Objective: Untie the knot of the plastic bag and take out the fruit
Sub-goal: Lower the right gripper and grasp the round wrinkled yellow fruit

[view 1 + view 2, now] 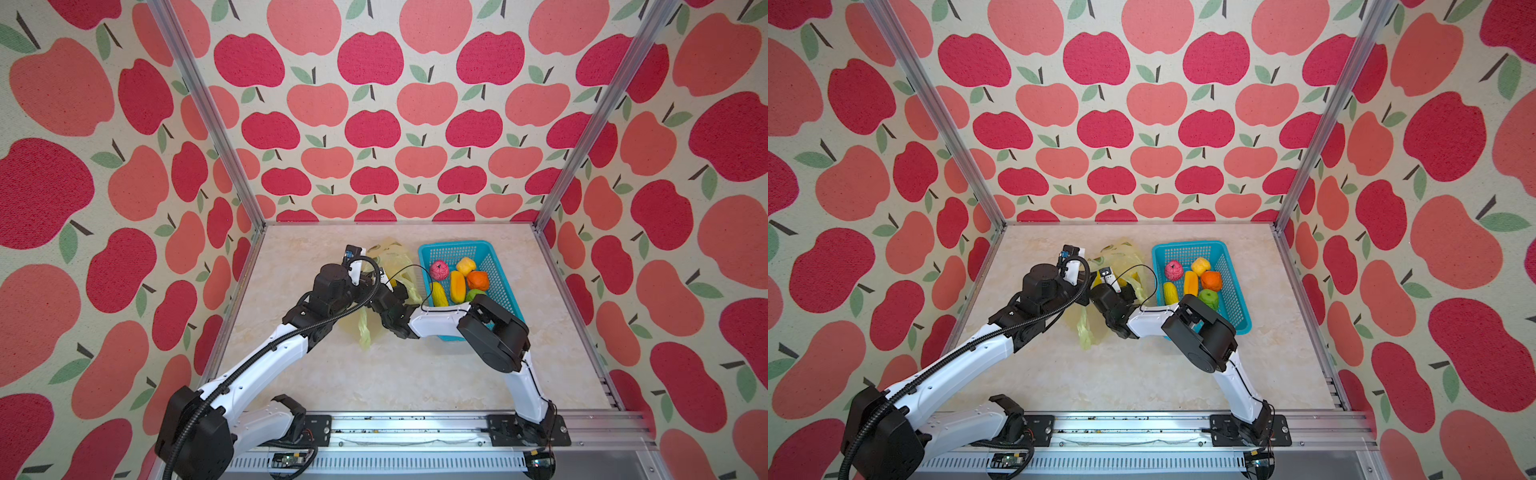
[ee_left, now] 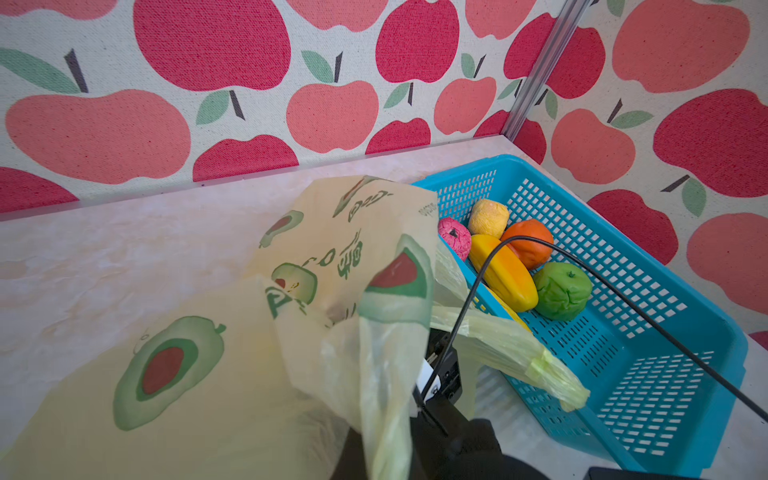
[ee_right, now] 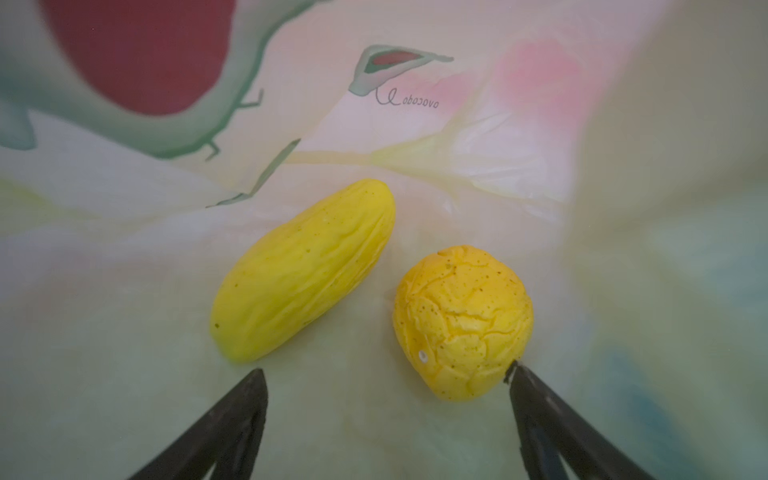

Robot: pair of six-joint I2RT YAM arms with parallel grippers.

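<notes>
The plastic bag (image 1: 390, 252) lies open left of the basket, printed with avocados (image 2: 166, 370). My left gripper (image 1: 372, 277) is shut on its upper film and holds the mouth up; the film hides the jaws in the left wrist view. My right gripper (image 3: 386, 369) reaches inside the bag, open. Two fruit lie on the bag's floor before it: a long yellow one (image 3: 303, 270) and a round yellow one (image 3: 461, 320), which touches one fingertip (image 3: 519, 376). The knot is out of view; a loose handle loop (image 2: 540, 365) hangs over the basket's edge.
A turquoise perforated basket (image 1: 494, 257) stands right of the bag, under my right arm's elbow, and holds several fruit, among them pink (image 1: 439, 270), orange (image 1: 478, 280) and green (image 2: 563, 291). A black cable (image 2: 623, 299) arches over the basket. Apple-print walls close three sides.
</notes>
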